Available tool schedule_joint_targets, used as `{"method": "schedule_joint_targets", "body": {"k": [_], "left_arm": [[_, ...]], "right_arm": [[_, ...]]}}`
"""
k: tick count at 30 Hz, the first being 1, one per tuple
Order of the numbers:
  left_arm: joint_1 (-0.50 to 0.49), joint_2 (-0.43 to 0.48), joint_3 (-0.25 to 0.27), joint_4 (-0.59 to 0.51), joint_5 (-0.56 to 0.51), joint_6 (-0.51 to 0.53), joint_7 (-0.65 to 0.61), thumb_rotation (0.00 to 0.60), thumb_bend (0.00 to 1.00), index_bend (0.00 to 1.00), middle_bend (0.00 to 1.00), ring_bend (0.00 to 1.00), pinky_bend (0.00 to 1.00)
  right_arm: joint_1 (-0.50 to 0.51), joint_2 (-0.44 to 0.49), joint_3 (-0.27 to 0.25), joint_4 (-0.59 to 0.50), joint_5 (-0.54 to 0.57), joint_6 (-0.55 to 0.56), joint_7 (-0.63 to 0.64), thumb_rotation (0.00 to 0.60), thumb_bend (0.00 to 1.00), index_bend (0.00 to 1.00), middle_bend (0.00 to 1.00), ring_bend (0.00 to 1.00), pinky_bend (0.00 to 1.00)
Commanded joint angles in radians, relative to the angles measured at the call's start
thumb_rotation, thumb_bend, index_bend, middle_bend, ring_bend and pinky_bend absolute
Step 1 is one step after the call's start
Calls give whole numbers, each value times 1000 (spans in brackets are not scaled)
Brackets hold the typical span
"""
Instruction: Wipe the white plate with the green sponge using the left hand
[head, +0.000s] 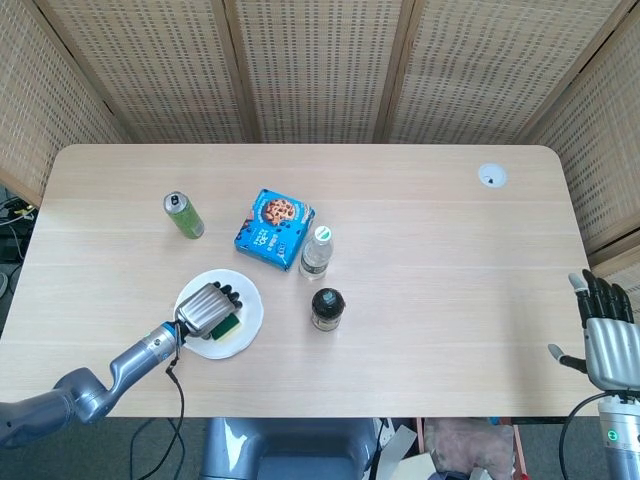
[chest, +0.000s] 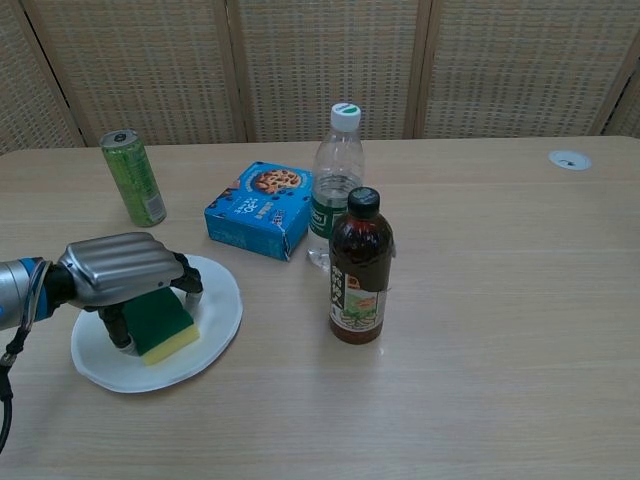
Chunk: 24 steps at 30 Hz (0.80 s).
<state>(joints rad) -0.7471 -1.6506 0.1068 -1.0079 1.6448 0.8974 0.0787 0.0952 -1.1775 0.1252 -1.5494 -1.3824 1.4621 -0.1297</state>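
The white plate (head: 241, 298) (chest: 215, 315) lies on the table near its front left. On it sits the green sponge (head: 226, 326) (chest: 160, 322) with a yellow underside. My left hand (head: 203, 309) (chest: 118, 268) covers the sponge from above, fingers curled down around it, pressing it onto the plate. My right hand (head: 605, 338) hangs off the table's right edge in the head view, fingers apart and holding nothing; the chest view does not show it.
A green can (head: 183, 215) (chest: 133, 177) stands behind the plate. A blue cookie box (head: 274, 228) (chest: 259, 208), a clear water bottle (head: 315, 250) (chest: 338, 180) and a dark tea bottle (head: 327, 309) (chest: 360, 268) stand to the plate's right. A cable (head: 178, 400) trails from my left wrist.
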Motion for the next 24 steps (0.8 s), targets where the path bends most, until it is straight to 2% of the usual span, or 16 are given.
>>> {"method": "schedule_joint_targets", "body": {"k": [1, 11, 17, 24], "left_arm": [[1, 9, 11, -24, 13, 11, 13, 600, 69, 476, 373, 298, 419], [22, 63, -12, -3, -37, 17, -6, 600, 78, 476, 373, 298, 418], [14, 78, -27, -26, -24, 52, -50, 600, 83, 477, 373, 298, 418], [-11, 36, -34, -72, -45, -23, 56, 600, 95, 477, 373, 298, 418]], "right_arm": [[0, 0, 0, 0, 0, 0, -1, 600, 0, 0, 0, 0, 0], [-1, 1, -4, -4, -10, 5, -3, 600, 0, 0, 0, 0, 0], [0, 0, -3, -5, -7, 2, -3, 600, 0, 0, 0, 0, 0], [1, 0, -4, -5, -4, -1, -7, 600, 0, 0, 0, 0, 0]]}}
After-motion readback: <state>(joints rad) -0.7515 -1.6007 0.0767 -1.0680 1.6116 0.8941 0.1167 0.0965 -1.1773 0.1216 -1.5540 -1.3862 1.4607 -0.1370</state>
